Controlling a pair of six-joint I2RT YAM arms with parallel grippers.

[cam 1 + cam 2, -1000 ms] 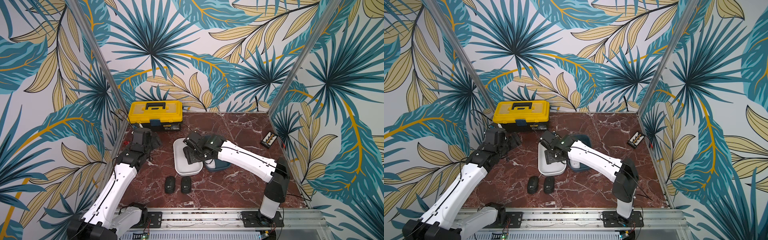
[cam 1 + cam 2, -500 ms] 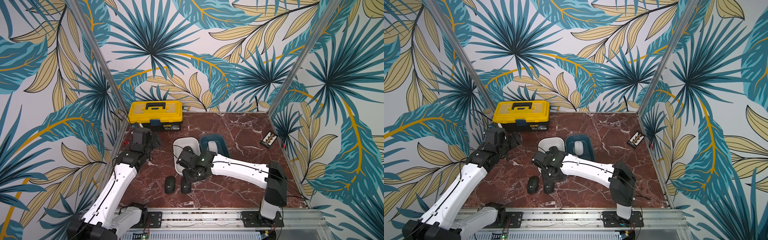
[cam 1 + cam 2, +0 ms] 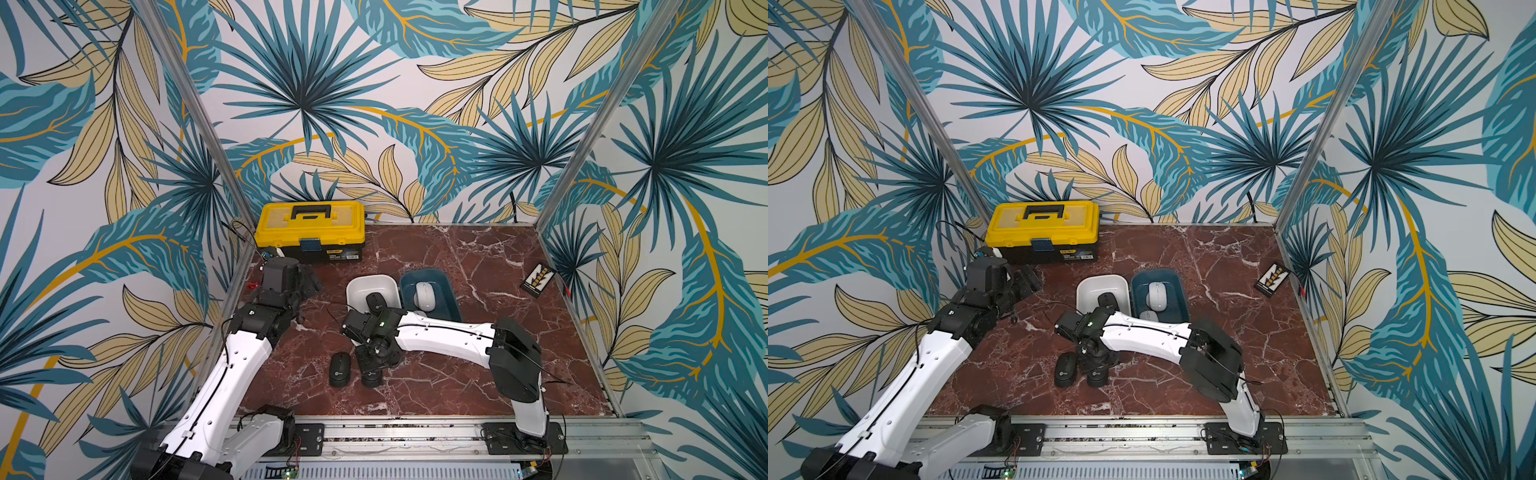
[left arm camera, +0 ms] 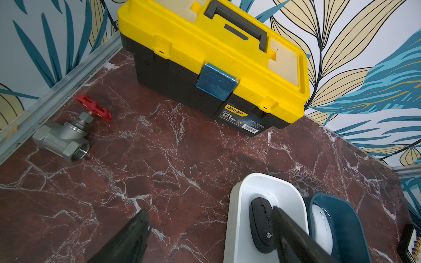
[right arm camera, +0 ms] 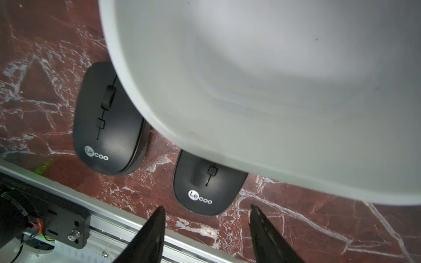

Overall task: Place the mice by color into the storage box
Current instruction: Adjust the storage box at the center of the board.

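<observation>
Black sorts into the white bin (image 3: 370, 284), where one black mouse (image 3: 375, 301) lies; white mice (image 3: 1157, 296) lie in the teal bin (image 3: 442, 286). Near the front edge of the marble table (image 3: 457, 374), the right gripper (image 5: 206, 207), jaws spread, hovers at a loose black mouse (image 5: 205, 191), probably to straddle it. Left gripper (image 4: 208, 210), spread, idles empty.

black mouse (image 3: 372, 380) half under right end effector (image 5: 206, 207), white mouse (image 3: 1148, 316) under arm (image 3: 1142, 332)

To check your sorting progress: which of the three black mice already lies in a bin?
The black mouse in the white bin; the other two lie on the tabletop.
</observation>
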